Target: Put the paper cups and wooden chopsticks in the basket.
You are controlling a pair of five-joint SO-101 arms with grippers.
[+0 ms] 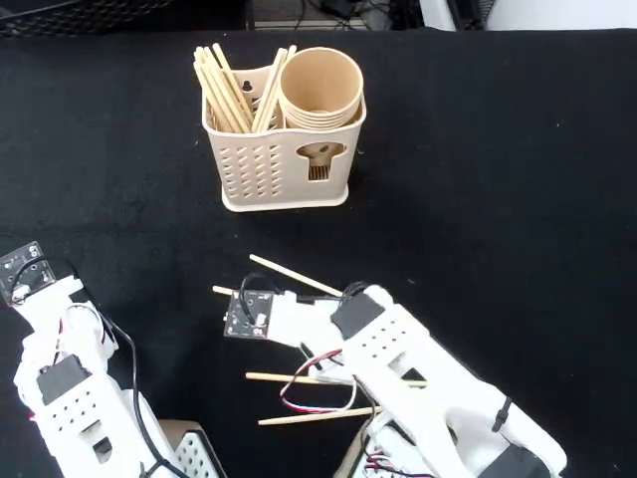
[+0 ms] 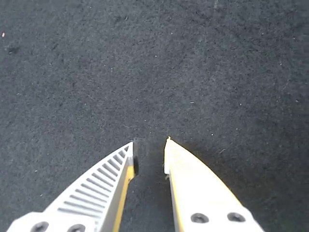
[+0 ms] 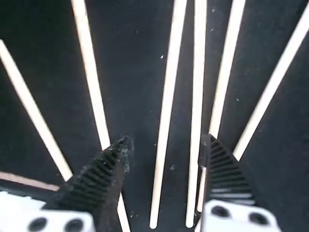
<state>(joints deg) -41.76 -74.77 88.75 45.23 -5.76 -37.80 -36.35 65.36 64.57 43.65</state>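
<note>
Chopsticks [image 3: 167, 111], at least six loose under wide right claw [image 3: 166, 139], left claw [image 2: 149, 142] narrowly parted

table cover [image 1: 518, 179]: black cloth, matt, faintly fuzzy | basket [image 1: 284, 169], upper centre: beige plastic, smooth, perforated wall | paper cups [image 1: 320, 90]: brown paper, matt | chopsticks [image 3: 166, 111]: pale bare wood, smooth | right gripper [image 3: 166, 140]: black ridged plastic, dull | left gripper [image 2: 149, 142]: white plastic, slight sheen, yellow-edged
</note>
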